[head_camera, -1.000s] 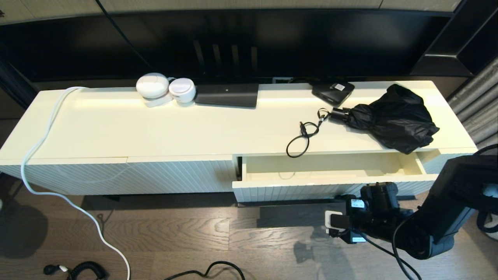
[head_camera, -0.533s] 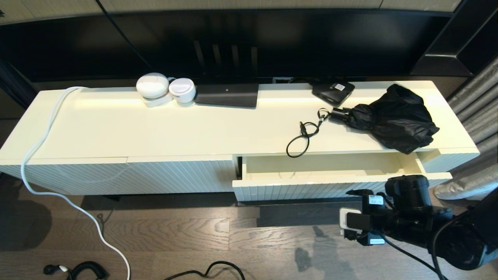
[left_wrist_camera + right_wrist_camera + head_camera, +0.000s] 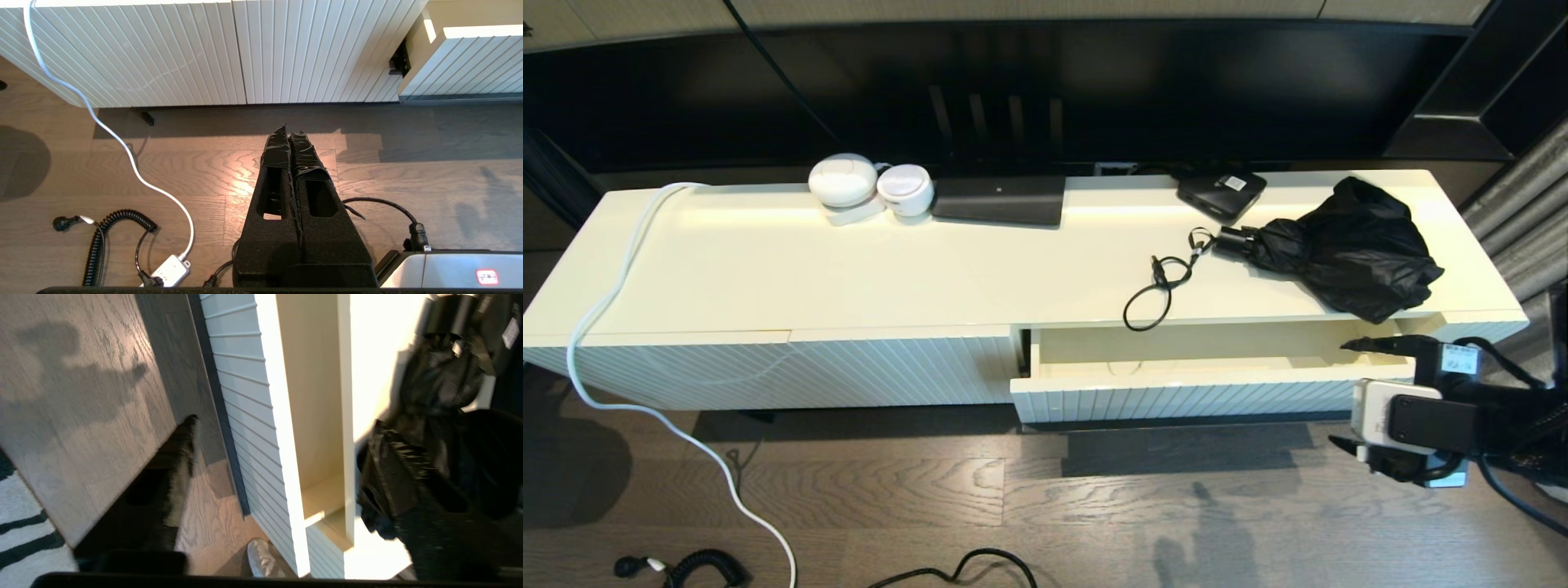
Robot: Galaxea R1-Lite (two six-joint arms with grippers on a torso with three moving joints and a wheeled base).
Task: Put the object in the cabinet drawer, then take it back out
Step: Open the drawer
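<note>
Head view shows a long, low cream cabinet [image 3: 849,269] spanning the frame, seen from above. At far left a white cable [image 3: 596,327] trails off its top down to the dark wood floor [image 3: 890,490]. Toward the upper middle sit two round white gadgets [image 3: 870,186] and a flat black box [image 3: 999,198]. Right of centre lies a thin black looped cord [image 3: 1156,294], then the likely object of the task: a crumpled black folding umbrella [image 3: 1339,245] lying on the cabinet top at upper right, its handle end pointing left, its long axis running left to right.

Directly below the umbrella, the cabinet drawer [image 3: 1192,392], with its white ribbed front and cream inside, stands pulled open and looks empty.

At the right edge, the right gripper [image 3: 1347,392] hangs by the drawer's right end, fingers pointing left. One fingertip sits level with the drawer's opening, the other lower, over the floor. The umbrella lies up and slightly left of it, near but not touching. The right wrist view shows the two black fingers spread wide apart with nothing between them, the open drawer in the gap and the umbrella past one finger.

Left wrist view shows the left gripper [image 3: 291,136] parked low over the floor at the cabinet's left portion, fingers pressed together and empty. The right arm is plainly the nearer to the umbrella.
</note>
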